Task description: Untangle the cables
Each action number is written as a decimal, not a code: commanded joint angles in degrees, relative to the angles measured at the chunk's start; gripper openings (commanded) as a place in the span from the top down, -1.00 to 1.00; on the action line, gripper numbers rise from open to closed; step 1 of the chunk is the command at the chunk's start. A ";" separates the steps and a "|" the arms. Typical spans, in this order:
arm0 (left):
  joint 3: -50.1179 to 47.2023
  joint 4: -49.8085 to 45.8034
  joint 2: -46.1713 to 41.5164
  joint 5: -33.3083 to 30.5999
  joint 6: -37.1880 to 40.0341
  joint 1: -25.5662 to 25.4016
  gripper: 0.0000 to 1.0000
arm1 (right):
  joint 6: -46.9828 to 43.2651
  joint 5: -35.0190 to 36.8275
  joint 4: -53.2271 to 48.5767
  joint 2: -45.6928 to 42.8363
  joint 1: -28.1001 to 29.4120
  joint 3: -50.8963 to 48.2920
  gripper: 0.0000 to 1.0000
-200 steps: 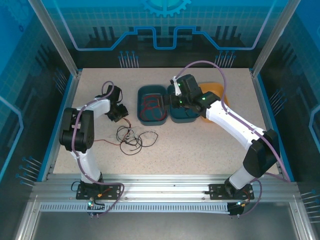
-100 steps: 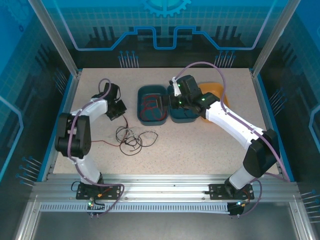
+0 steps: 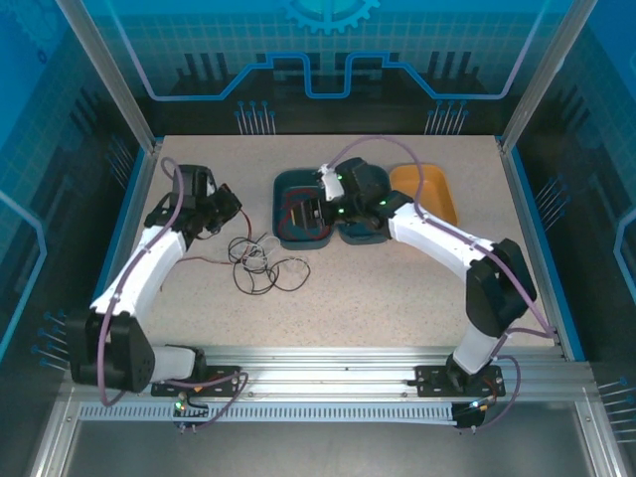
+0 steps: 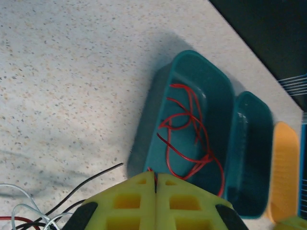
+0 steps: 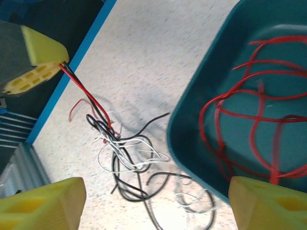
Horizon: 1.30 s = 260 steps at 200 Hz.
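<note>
Position of work, read from the left: the left gripper [image 5: 61, 61] is clamped on a red and a black strand [image 5: 86, 94], which run from its fingertips down and to the right into the tangle [image 3: 260, 266]. The tangle (white, black and red loops, too closely knotted to trace strand by strand) lies on the table [image 3: 397, 288] between that gripper and the teal tray [image 3: 301, 173], just beside the tray's left wall but outside it. Loose red cables [image 4: 189, 125] lie inside the tray, apart from the heap. The right gripper [image 5: 157, 187] hangs over the tray's left part, jaws spread wide, nothing between them. Further right, a second teal tray [image 4: 252, 98] sits against the first, with an orange tray [image 3: 427, 194] beside it. Assessment: the coming move turns on the line of the pinched strands, running from the left gripper toward the heap. The left arm already has that end. The right gripper is the free tool, and the heap lies to its own left, just past the tray wall. It would likely need to reach that way and pin the loops, so that a pull along the strand line draws the strands out rather than dragging the whole knot.
</note>
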 commanded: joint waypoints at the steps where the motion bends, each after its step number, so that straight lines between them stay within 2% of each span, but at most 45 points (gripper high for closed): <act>1: -1.86 2.58 -5.20 4.87 -4.23 0.26 1.00 | 0.67 -6.24 3.92 3.73 3.61 3.06 -0.46; 52: -1.35 -1.99 -9.49 7.20 -4.02 0.26 1.00 | -3.71 -7.58 4.46 11.32 8.91 9.62 -0.03; 104: -2.65 -3.76 -11.44 7.54 -4.03 0.27 1.00 | -10.63 -1.65 6.15 13.42 11.33 10.23 0.21; 133: -2.84 -4.20 -11.41 8.07 -3.96 0.29 1.00 | -11.07 -0.09 6.28 15.49 11.39 11.86 0.34; 213: -5.01 -4.29 -12.25 8.82 -4.20 0.30 1.00 | -9.61 -1.51 9.04 17.81 11.05 13.45 0.43; 260: -5.61 -3.71 -12.35 8.91 -4.95 0.27 1.00 | -8.17 -3.42 14.63 17.58 11.21 11.27 0.51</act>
